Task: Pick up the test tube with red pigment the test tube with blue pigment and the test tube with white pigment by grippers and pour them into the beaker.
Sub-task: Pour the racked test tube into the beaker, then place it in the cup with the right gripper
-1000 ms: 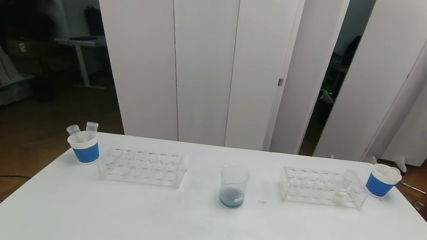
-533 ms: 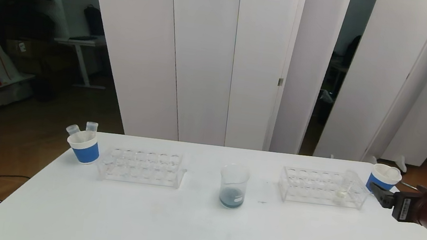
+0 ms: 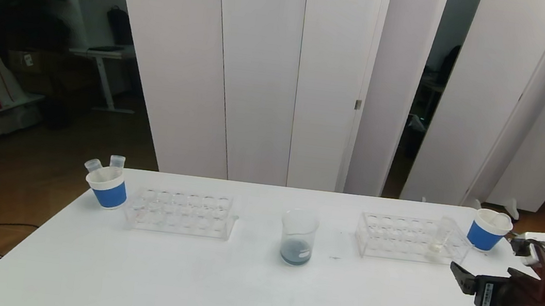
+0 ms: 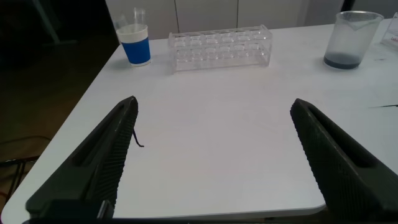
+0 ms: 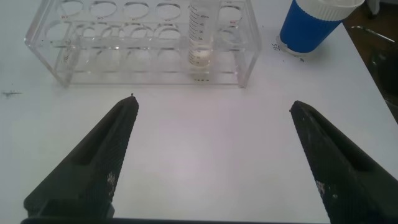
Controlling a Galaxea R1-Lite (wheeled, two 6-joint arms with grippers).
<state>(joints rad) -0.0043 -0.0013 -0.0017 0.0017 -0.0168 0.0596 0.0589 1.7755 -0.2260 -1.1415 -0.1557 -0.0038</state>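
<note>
The small clear plastic test tube with white pigment (image 5: pixel 201 34) is seen standing upright in the clear plastic rack (image 5: pixel 93 68) on the right of the white counter (image 3: pixel 215 281), where it can be gripped from the side. The right gripper (image 5: pixel 214 155) is held before it, jaws wide apart, presumably for that grasp. The clear glass beaker (image 3: pixel 298 237) is set mid-counter, reachable by both arms. The left gripper (image 4: pixel 217 162) is parked low, jaws apart.

white-pigment test tube (image 5: pixel 201 34) upright in rack; beaker (image 3: pixel 298 237) holds bluish pigment.
</note>
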